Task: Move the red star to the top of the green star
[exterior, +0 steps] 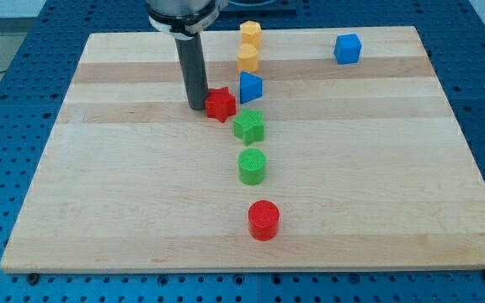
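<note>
The red star lies on the wooden board, just up and to the left of the green star, their edges close or touching. My tip is the lower end of the dark rod and stands right against the red star's left side. A blue triangular block sits just to the right of the red star, above the green star.
A green cylinder lies below the green star, and a red cylinder lower still. Two yellow blocks stand in a column above the blue triangular block. A blue cube is at the view's top right.
</note>
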`<control>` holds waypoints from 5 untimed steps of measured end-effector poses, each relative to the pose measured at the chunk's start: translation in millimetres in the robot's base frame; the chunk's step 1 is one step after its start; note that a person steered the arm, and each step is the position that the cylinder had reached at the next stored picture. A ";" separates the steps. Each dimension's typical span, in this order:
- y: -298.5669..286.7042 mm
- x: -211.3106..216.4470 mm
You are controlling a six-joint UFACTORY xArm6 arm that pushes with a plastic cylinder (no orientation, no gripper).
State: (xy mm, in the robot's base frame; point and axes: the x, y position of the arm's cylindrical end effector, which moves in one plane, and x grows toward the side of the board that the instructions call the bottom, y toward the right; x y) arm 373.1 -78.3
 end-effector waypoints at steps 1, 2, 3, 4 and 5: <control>11.0 2.8; 18.1 6.2; 30.7 7.4; 38.1 7.4; 43.9 8.0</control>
State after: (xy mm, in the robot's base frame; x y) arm 381.1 -34.3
